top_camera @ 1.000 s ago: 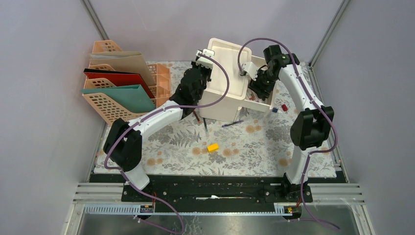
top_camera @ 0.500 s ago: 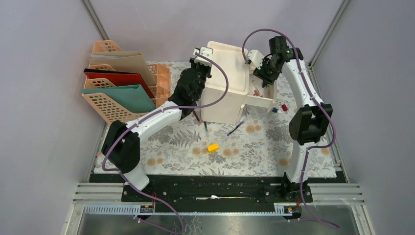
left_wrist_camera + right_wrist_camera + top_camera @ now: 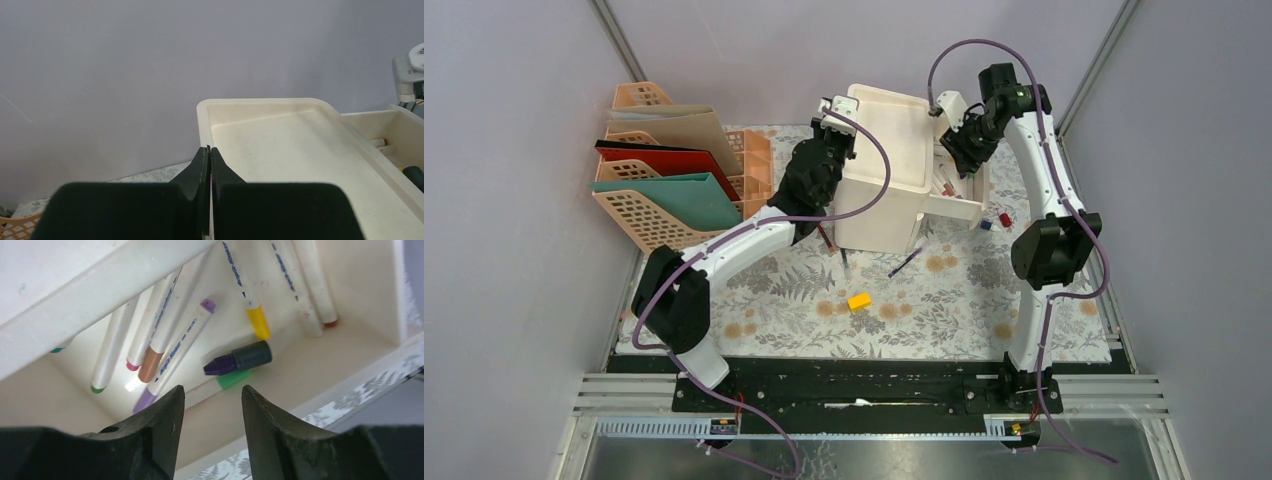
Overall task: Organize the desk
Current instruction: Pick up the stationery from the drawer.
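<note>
Step in hand, as judged: stowing loose items in the drawer (image 3: 954, 208) of the box (image 3: 889, 150) at the far centre of the surface (image 3: 804, 300). The right gripper (image 3: 212, 395) hangs open and empty over the drawer; the left gripper (image 3: 209, 150) is closed at the box's left edge. The next move likely calls for reaching near for the pen (image 3: 905, 262) or block (image 3: 858, 300).

The desk (image 3: 944, 310) wears soft, matt printed cloth. The drawer box (image 3: 894, 150) is smooth, faintly scuffed cream plastic; the markers (image 3: 180, 342) have glossy barrels. The perforated file racks (image 3: 639, 215) are probably plastic.
</note>
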`<state>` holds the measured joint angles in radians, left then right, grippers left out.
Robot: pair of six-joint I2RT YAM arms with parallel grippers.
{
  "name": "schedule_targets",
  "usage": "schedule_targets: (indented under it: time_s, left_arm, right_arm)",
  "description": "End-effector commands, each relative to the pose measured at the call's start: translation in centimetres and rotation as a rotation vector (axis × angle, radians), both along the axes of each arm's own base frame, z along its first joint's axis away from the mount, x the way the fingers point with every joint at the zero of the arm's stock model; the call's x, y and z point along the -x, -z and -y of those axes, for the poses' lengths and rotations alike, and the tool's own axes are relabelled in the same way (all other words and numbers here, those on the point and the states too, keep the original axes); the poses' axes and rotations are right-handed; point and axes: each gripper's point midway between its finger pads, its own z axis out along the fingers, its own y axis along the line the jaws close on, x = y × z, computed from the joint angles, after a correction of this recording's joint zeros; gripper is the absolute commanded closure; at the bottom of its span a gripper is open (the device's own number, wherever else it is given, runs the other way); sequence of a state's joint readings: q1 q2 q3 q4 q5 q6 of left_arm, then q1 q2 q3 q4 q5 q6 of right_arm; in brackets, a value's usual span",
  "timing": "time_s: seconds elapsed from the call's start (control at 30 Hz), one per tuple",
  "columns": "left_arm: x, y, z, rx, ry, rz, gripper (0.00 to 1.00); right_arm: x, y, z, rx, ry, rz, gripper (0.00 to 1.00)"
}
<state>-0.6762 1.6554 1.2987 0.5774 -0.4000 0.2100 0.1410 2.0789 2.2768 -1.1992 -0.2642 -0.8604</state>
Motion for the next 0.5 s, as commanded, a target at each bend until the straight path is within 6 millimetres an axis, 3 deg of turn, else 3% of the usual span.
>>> schedule_targets:
  time_s: [0.0,0.17,0.47]
  left_arm:
    - [0.9,-4.2,-0.4,0.076,0.014,0.083,1.00]
    - [1.1,-4.8,-0.5,0.090,0.013,0.086,1.00]
    - [1.4,-5.0,-1.2,0.128,-0.007,0.077,1.00]
  right_arm:
    - [1.2,-0.3,-0.1,-0.078,0.155,-0.084,0.49]
    - [-1.2,-0.6,0.5,-0.107,0.380,-0.033,0.62]
    - [-3.0,0.7,1.9,-0.020,0.687,0.061,0.62]
